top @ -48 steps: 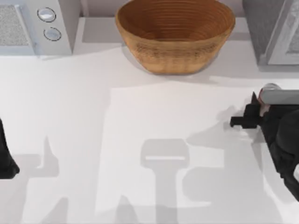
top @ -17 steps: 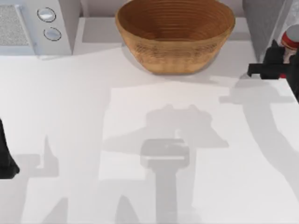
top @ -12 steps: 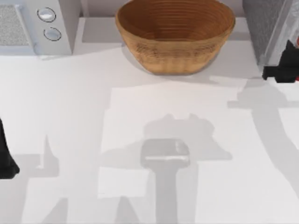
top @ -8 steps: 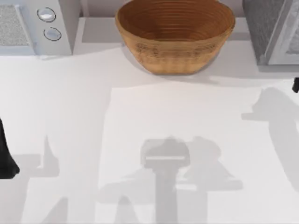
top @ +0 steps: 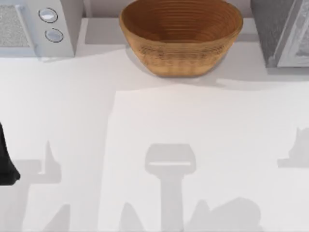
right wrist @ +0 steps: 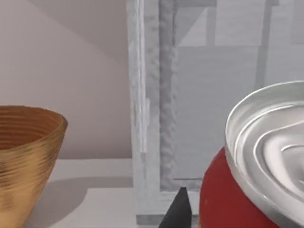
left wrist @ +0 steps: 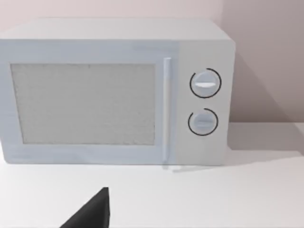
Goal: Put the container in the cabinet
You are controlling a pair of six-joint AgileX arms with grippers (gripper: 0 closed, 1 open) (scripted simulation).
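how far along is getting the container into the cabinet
Pickup looks done: the right wrist view shows the container, red with a silver lid, close against a dark finger and facing the cabinet. Carrying is in hand. Left: setting it inside and letting go. The left arm sits parked at the table's left edge.

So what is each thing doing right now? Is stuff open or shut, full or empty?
Container: tilted, silver lid on, close to the right pincer's camera, in front of the cabinet.
Cabinet: stands at the table's back right; whether its door is open, I cannot tell.
Bowl: upright, empty.
Microwave: door shut.
Left arm: parked at the table's left edge.
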